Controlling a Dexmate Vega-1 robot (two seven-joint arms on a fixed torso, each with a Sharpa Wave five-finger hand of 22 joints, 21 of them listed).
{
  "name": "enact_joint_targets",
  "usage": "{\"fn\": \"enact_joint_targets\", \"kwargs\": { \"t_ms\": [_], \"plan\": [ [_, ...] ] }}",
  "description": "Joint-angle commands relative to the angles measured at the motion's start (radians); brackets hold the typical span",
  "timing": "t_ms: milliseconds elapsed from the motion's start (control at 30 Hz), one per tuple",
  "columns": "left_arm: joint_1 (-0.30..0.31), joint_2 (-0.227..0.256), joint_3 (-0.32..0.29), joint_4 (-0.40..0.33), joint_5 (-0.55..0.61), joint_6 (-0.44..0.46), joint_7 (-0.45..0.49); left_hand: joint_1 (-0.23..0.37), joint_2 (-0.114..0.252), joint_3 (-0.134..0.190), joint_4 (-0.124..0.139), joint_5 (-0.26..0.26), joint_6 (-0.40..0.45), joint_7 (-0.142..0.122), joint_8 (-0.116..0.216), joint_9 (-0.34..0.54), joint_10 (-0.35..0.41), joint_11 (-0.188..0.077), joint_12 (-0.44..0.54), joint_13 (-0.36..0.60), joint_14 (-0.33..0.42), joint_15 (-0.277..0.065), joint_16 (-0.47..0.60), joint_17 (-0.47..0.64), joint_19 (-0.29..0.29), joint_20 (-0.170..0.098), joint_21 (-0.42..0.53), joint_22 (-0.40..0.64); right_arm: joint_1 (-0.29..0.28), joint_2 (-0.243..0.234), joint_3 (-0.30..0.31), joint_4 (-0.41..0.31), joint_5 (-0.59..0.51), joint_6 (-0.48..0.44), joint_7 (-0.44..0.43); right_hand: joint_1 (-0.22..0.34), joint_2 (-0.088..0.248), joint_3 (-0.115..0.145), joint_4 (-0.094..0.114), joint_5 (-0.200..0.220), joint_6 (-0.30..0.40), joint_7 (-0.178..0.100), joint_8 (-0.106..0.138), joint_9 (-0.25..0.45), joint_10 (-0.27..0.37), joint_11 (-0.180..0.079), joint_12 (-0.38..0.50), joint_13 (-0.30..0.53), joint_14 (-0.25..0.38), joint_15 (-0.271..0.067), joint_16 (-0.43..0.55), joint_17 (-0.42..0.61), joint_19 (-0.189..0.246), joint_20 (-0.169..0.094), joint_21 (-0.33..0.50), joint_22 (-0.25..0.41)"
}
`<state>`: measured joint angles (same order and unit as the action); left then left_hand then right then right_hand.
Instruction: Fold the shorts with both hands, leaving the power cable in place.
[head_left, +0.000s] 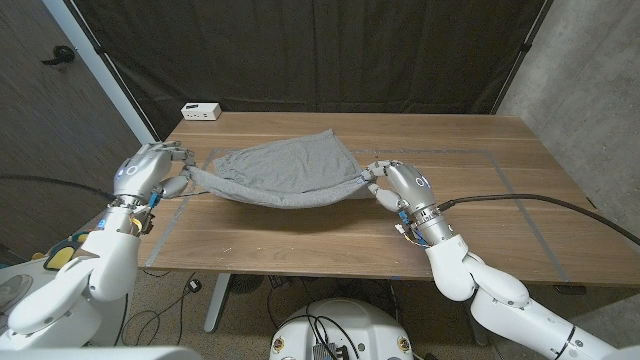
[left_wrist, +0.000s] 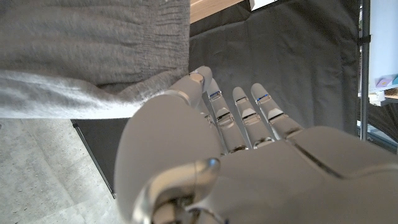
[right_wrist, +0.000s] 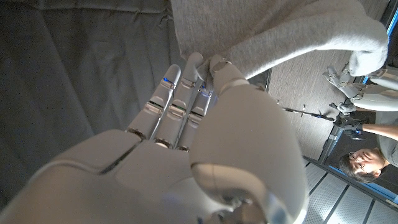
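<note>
At the table's (head_left: 330, 245) left edge, the left hand (head_left: 147, 168) pinches one end of the grey shorts (head_left: 285, 172), holding it well above the wood. The left wrist view shows this hand (left_wrist: 205, 155) from behind, its thumb and a fingertip (left_wrist: 200, 79) closed on a gathered corner of the shorts (left_wrist: 93, 56) while the other fingers reach out straight, close together.

The shorts hang between the two hands near the middle of the table, slightly toward its far edge. The near hem sags in a curve and casts a shadow on the wood, and the far part of the cloth lies on the table.

A small white box (head_left: 201, 110) sits at the far left corner.

On the right, the right hand (head_left: 393, 183) grips the other end of the shorts. In the right wrist view this hand (right_wrist: 205, 130) has its fingertips (right_wrist: 198, 62) clamped on a bunched fold of the shorts (right_wrist: 273, 31). A dark cable (head_left: 540, 200) runs from this wrist toward the right edge.
</note>
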<state>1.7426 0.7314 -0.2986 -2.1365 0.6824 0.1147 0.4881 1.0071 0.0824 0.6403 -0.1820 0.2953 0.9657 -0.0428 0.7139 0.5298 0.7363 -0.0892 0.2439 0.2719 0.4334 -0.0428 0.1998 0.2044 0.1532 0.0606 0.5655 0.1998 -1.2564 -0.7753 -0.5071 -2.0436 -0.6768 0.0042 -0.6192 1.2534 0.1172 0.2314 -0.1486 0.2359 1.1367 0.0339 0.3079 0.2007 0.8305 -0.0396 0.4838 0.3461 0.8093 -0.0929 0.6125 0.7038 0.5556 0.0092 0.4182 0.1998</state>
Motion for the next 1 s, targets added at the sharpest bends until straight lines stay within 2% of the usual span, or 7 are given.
{"fn": "enact_joint_targets", "kwargs": {
  "t_ms": [33,200,467,533,633,700,1000],
  "plan": [
    [-0.038,-0.039,0.002,0.009,0.027,0.027,-0.029,0.000,-0.010,0.020,0.000,0.022,0.203,0.210,0.015,0.021,0.006,-0.006,0.001,0.002,0.006,-0.111,0.005,0.003,0.000,-0.001,0.005,0.002,0.091,0.028,0.015,0.055,0.024,0.027,0.018,-0.012,-0.001,0.013,-0.001,-0.007,0.013,0.004,0.001,0.005,0.006,-0.001,-0.007,0.002,0.011,-0.118,-0.005,0.001,0.002,0.006,0.005,0.000],
    [-0.047,-0.053,0.012,0.008,0.035,0.068,-0.033,-0.004,-0.018,0.038,0.003,0.048,0.202,0.220,0.031,0.045,0.004,-0.012,-0.001,0.002,-0.001,-0.117,0.002,0.004,0.001,-0.003,0.007,0.001,0.144,0.046,-0.002,0.086,0.011,0.040,0.025,-0.015,-0.002,0.017,-0.001,-0.011,0.011,0.002,0.000,0.007,0.007,-0.004,-0.008,0.003,0.011,-0.119,-0.007,0.002,0.001,0.006,0.005,-0.001],
    [-0.070,-0.073,0.012,0.030,-0.023,0.062,-0.017,-0.015,-0.035,0.063,0.006,0.086,0.201,0.227,0.059,0.085,0.000,-0.012,-0.004,0.003,-0.005,-0.115,0.003,0.005,-0.002,-0.002,0.009,-0.001,0.245,0.078,-0.032,0.153,0.017,0.076,0.049,-0.019,-0.004,0.027,-0.004,-0.017,0.010,-0.001,-0.001,0.007,0.003,-0.015,-0.014,0.004,0.014,-0.120,-0.014,0.001,0.000,0.006,0.006,-0.001],
    [-0.074,-0.073,0.016,0.031,-0.029,0.066,-0.015,-0.017,-0.039,0.068,0.006,0.094,0.202,0.232,0.066,0.094,0.000,-0.012,-0.004,0.003,-0.005,-0.114,0.003,0.005,-0.003,-0.001,0.009,-0.001,0.258,0.081,-0.036,0.164,0.018,0.086,0.046,-0.020,-0.004,0.029,-0.004,-0.018,0.009,0.000,-0.001,0.008,0.003,-0.011,-0.016,0.002,0.014,-0.120,-0.015,0.001,0.000,0.005,0.006,-0.001],
    [-0.100,-0.082,0.029,0.040,-0.062,0.069,-0.010,-0.020,-0.045,0.079,0.006,0.109,0.202,0.235,0.077,0.110,0.002,-0.011,-0.004,0.003,-0.005,-0.111,0.004,0.005,-0.005,0.000,0.009,-0.001,0.306,0.102,-0.052,0.195,0.006,0.094,0.045,-0.020,-0.004,0.033,-0.005,-0.020,0.007,0.000,-0.001,0.009,0.003,-0.006,-0.018,0.001,0.010,-0.122,-0.020,-0.001,0.000,0.005,0.006,-0.002],
    [-0.110,-0.079,0.032,0.044,-0.085,0.063,-0.016,-0.021,-0.048,0.084,0.006,0.116,0.202,0.237,0.083,0.118,0.004,-0.010,-0.003,0.003,-0.004,-0.111,0.004,0.005,-0.006,0.001,0.009,-0.001,0.334,0.108,-0.059,0.214,0.011,0.107,0.054,-0.020,-0.003,0.039,-0.006,-0.021,0.008,-0.001,0.000,0.010,-0.002,-0.012,-0.023,-0.001,0.006,-0.122,-0.027,-0.003,-0.001,0.005,0.006,-0.002],
    [-0.156,-0.091,0.052,0.037,-0.156,0.125,-0.032,-0.027,-0.066,0.114,0.005,0.158,0.205,0.247,0.116,0.166,0.012,-0.004,-0.002,0.004,-0.001,-0.103,0.006,0.005,-0.014,0.011,0.010,-0.001,0.440,0.147,-0.101,0.303,0.022,0.141,0.083,-0.027,-0.005,0.050,-0.006,-0.025,0.006,-0.006,-0.001,0.010,-0.006,-0.011,-0.031,-0.004,0.008,-0.121,-0.038,-0.009,-0.003,0.006,0.006,-0.003]
  ]
}}
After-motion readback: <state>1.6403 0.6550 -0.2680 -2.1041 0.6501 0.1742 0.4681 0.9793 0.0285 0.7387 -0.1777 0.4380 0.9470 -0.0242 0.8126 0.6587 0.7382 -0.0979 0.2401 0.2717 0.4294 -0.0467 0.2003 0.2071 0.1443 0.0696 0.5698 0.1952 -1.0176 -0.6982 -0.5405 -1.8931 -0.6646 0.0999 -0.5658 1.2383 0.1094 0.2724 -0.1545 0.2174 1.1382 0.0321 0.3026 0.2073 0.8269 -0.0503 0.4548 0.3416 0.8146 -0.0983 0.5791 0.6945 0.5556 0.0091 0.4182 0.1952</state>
